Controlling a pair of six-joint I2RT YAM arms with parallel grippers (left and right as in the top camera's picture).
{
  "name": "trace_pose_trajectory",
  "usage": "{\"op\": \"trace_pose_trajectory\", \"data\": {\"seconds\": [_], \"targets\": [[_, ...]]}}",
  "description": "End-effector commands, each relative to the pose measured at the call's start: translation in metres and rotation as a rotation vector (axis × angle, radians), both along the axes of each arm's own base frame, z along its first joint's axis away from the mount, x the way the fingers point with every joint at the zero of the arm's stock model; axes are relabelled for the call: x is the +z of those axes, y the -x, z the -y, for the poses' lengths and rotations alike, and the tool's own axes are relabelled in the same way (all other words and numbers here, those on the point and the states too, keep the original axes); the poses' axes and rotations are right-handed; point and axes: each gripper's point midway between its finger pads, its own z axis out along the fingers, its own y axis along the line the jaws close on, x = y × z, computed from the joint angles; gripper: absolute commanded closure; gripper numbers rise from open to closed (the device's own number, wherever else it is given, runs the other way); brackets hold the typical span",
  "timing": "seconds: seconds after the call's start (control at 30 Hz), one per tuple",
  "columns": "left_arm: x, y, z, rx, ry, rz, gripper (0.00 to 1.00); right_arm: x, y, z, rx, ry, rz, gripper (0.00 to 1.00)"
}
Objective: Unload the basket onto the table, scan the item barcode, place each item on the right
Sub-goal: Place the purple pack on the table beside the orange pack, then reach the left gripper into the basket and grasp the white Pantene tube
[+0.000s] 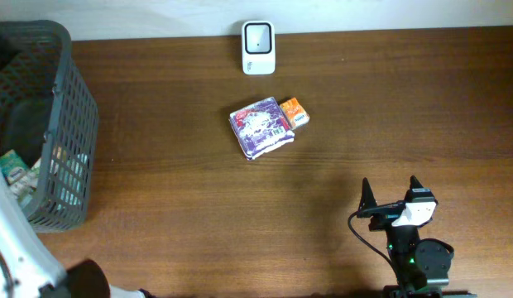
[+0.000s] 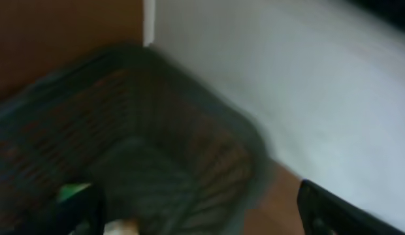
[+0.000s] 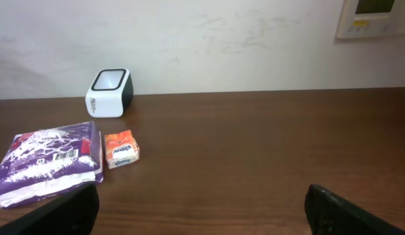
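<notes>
Packet (image 1: 261, 127) sits beside orange box (image 1: 294, 112); left end effector (image 2: 204, 212), right end effector (image 1: 390, 185) gape.

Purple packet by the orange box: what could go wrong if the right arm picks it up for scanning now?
1. The orange box lies right beside the purple packet; the open right gripper may catch or push both.
2. The packet's white label faces up, so it probably must be turned toward the scanner; a soft pack could sag or slip.
3. The left wrist view over the basket is blurred, so that arm's clearance is hard to judge.
</notes>
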Motion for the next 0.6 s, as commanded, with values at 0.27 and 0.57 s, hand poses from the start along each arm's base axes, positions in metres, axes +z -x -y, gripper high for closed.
{"op": "trace_pose_trajectory", "data": {"seconds": [0.27,0.57], "targets": [[-0.150,-0.020,-0.046,-0.251,-0.125,-0.479,0.17,-0.004,0.000,0.000,0.000,-0.007,-0.006,0.01],[-0.213,-0.005,-0.068,-0.391,-0.158,-0.667,0.11,-0.004,0.000,0.000,0.000,-0.007,-0.005,0.01]]}}
